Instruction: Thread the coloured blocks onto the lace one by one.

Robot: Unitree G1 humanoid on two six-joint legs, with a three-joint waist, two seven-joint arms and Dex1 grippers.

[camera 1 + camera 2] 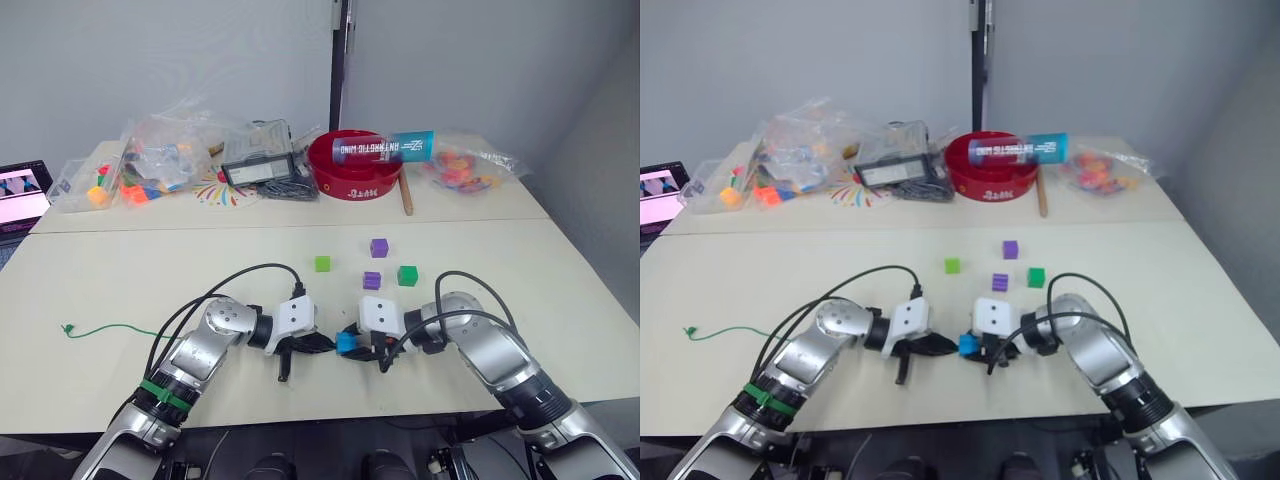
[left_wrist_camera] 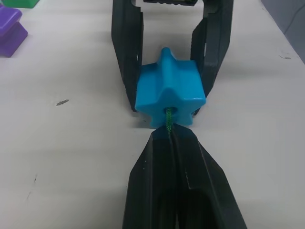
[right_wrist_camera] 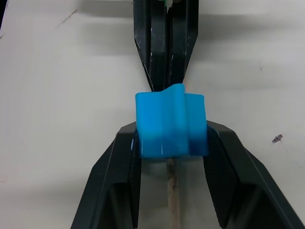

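Note:
A blue block [image 1: 346,343] sits between the fingers of my right gripper [image 1: 352,344], which is shut on it just above the table near the front edge. My left gripper [image 1: 322,343] faces it, shut on the lace [image 2: 168,120], whose green end enters the block's hole. A pale stiff tip [image 3: 172,191] pokes out on the block's other side. The rest of the lace [image 1: 110,327] trails left across the table to a small knot [image 1: 68,328]. A light green block [image 1: 322,264], two purple blocks [image 1: 379,247] [image 1: 372,280] and a dark green block [image 1: 407,275] lie behind the grippers.
At the back stand a red bowl [image 1: 355,165] with a blue tube [image 1: 385,148] across it, clear bags of toy pieces [image 1: 160,150], a wooden stick [image 1: 406,195] and another bag [image 1: 465,165]. A laptop [image 1: 22,195] sits at the far left.

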